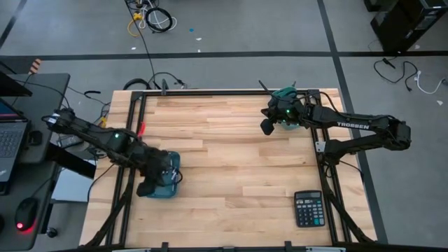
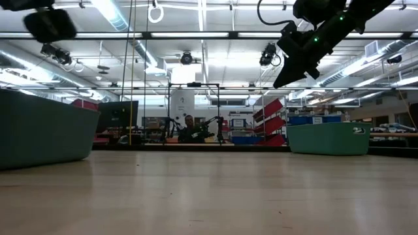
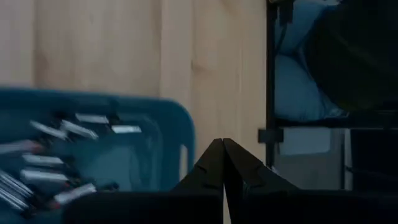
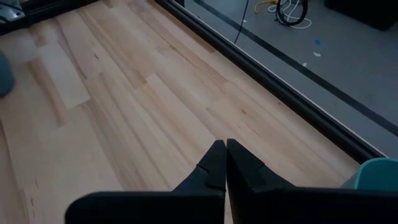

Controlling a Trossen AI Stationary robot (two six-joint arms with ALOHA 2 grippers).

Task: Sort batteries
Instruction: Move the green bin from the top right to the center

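Note:
Several silver and black batteries (image 3: 59, 158) lie in a teal bin (image 3: 168, 124) at the table's left side (image 1: 172, 183). My left gripper (image 3: 222, 163) hangs shut and empty above that bin's rim, also seen from above (image 1: 147, 187). A second teal bin (image 1: 283, 93) stands at the far right, mostly under my right arm. My right gripper (image 4: 222, 158) is shut and empty, raised over bare wood just left of that bin (image 1: 267, 127). Whether the second bin holds anything is hidden.
A black calculator (image 1: 309, 208) lies near the table's front right corner. A dark frame (image 1: 210, 92) runs along the table's far and side edges. The middle of the wooden table (image 1: 231, 161) is bare. The low view shows both bins (image 2: 39, 127) (image 2: 330, 138) standing on the tabletop.

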